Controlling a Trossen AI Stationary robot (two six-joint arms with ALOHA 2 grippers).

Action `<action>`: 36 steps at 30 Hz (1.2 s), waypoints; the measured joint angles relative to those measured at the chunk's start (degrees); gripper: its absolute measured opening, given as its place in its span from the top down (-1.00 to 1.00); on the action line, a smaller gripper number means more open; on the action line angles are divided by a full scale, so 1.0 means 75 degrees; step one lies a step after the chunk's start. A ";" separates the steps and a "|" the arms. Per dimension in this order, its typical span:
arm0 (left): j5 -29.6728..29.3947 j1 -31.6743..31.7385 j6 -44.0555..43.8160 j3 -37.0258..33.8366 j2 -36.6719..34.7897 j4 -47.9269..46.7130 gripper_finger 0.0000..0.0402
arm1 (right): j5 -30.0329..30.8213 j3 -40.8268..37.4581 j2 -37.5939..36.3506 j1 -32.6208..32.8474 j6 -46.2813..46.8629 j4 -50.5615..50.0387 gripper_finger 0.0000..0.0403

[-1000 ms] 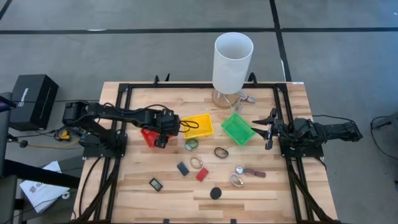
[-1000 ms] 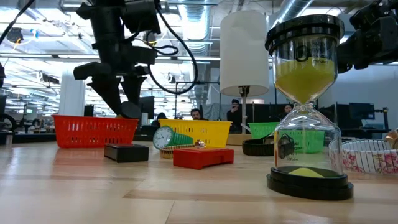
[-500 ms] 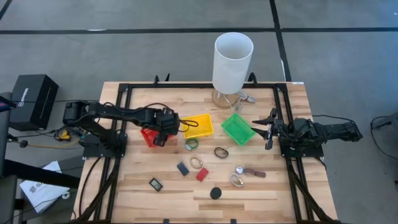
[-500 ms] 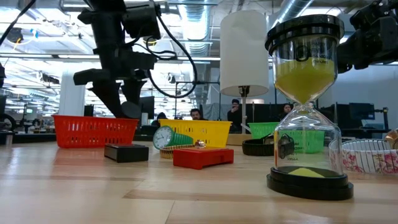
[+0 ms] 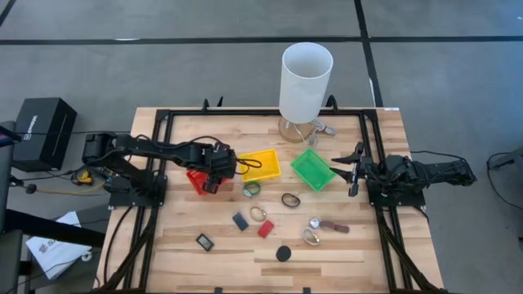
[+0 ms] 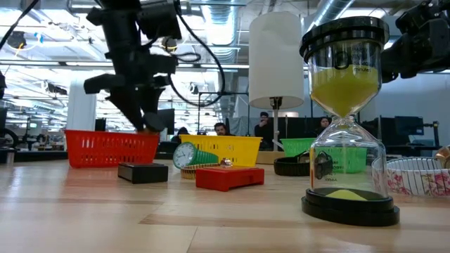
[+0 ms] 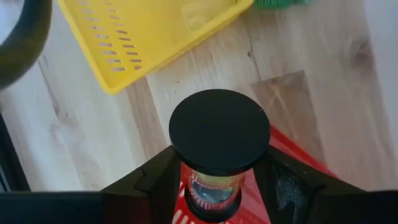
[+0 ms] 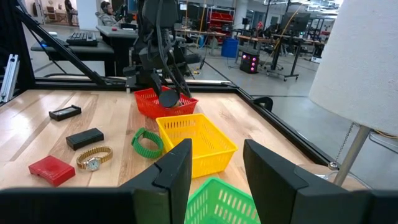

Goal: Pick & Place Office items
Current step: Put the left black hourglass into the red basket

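Note:
My left gripper (image 5: pixel 211 184) hangs over the red basket (image 5: pixel 194 181), its fingers closed around a small hourglass with a black round cap (image 7: pixel 217 127). The right wrist view shows that cap (image 8: pixel 169 98) just above the basket's rim. Other office items lie loose on the wood: a green band (image 5: pixel 252 189), a dark ring (image 5: pixel 291 198), a dark rectangle (image 5: pixel 240 220), a red rectangle (image 5: pixel 265 229), and a second hourglass (image 6: pixel 346 119) standing upright. My right gripper (image 5: pixel 354 171) waits open at the table's right edge, nothing between its fingers. My left gripper has the hourglass's black top cap between its two fingers, one finger (image 7: pixel 163 177) on each side of the cap's rim (image 7: pixel 177 149). The fingers come steeply down from above. The glass body (image 7: pixel 211 196) reaches down into the red basket; its black lower end shows below the cap.
The yellow basket (image 5: pixel 260 165) and the green basket (image 5: pixel 312 169) stand to the right of the red one. A tall white cylinder on a stand (image 5: pixel 306 80) rises at the far edge. A black frame (image 5: pixel 163 122) runs around the wooden top.
My left gripper has stayed over the red basket and narrowed its fingers around the hourglass's cap; in the low view the gap between the fingertips is smaller now than a second ago.

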 joint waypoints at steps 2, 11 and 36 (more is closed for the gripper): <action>0.0008 -0.0018 -0.0208 0.0011 -0.0135 0.0072 0.12 | 0.0000 0.0000 0.0000 0.0000 0.0000 0.0000 0.33; 0.0006 -0.0037 -0.1721 0.0014 -0.0962 0.0078 0.14 | 0.0000 0.0000 0.0003 -0.0002 0.0000 0.0001 0.33; -0.1386 -0.0375 -0.5659 -0.5531 -0.3879 0.7098 0.15 | 0.0001 0.0000 0.0003 0.0001 0.0003 0.0004 0.33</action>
